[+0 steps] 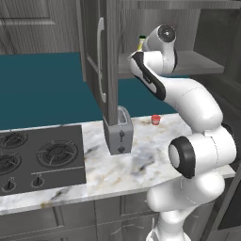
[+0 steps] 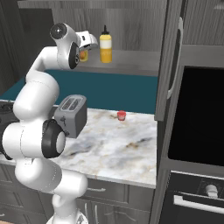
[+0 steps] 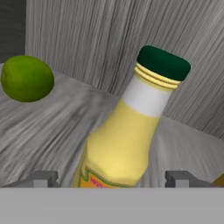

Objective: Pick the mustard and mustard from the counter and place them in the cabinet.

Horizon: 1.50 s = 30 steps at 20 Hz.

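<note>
- The slim pale-yellow mustard bottle with a dark green cap (image 3: 131, 135) stands on the flat grey shelf (image 2: 131, 65) of the dark grey wood-grain wall cabinet (image 1: 96, 56). In the hand view it appears tilted, though that may be the camera's own roll.
- The two-finger gripper (image 3: 111, 178) is released: its dark finger tips (image 3: 43, 178) stand wide on either side of the bottle, apart from its body, holding nothing.
- The taller orange-yellow squeeze bottle with a dark pointed nozzle (image 2: 105, 46) stands upright on the same shelf, just beside the gripper in the right base view.
- A round green lime (image 3: 27, 78) lies on the shelf further in, well apart from the slim bottle.
- Judgement: both bottles appear shelved; the step in hand is releasing and clearing away.
- Recommended: withdraw straight back along the line of the fingers, jaws kept wide, so that neither tip brushes the bottle.
- Risk: a sideways swing would likely topple the narrow bottle or strike the taller one beside it. The open cabinet door with a pale curved handle (image 1: 100, 59) hangs close to the arm.
- The white veined marble counter (image 2: 118, 144) carries a grey toaster (image 2: 72, 114) and a small red cup (image 2: 121, 115).
</note>
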Tool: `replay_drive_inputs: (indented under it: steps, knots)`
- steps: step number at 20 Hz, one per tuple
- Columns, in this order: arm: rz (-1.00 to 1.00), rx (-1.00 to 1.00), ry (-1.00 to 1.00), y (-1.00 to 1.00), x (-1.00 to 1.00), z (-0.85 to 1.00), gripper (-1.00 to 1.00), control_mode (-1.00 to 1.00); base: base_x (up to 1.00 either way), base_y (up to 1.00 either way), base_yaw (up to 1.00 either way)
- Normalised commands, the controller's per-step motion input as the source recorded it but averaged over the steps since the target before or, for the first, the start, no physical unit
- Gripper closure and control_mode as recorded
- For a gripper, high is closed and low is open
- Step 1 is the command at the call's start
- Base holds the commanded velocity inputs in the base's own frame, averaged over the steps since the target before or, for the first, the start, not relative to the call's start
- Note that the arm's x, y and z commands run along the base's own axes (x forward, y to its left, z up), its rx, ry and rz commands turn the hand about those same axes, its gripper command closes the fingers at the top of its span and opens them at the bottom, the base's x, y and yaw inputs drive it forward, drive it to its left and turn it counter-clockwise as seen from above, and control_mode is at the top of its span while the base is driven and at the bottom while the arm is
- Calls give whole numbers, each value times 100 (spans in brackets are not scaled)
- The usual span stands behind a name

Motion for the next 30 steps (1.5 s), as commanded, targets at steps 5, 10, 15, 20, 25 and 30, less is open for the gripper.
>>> replay_drive_inputs:
  steps: [5,10,15,20,25,30]
  knots:
    - [0,0,-2,0,-41,0,-100,-100,0,0,0]
    - [0,1,-6,0,-100,1,-100,-100,0,0,0]
    - [0,0,-2,0,-100,0,-100,-100,0,0,0]
    - [0,1,0,0,-100,0,-100,-100,0,0,0]
    - [0,2,1,0,-91,-5,-100,-100,0,0,0]
    - [0,2,5,0,-70,-31,-100,-100,0,0,0]
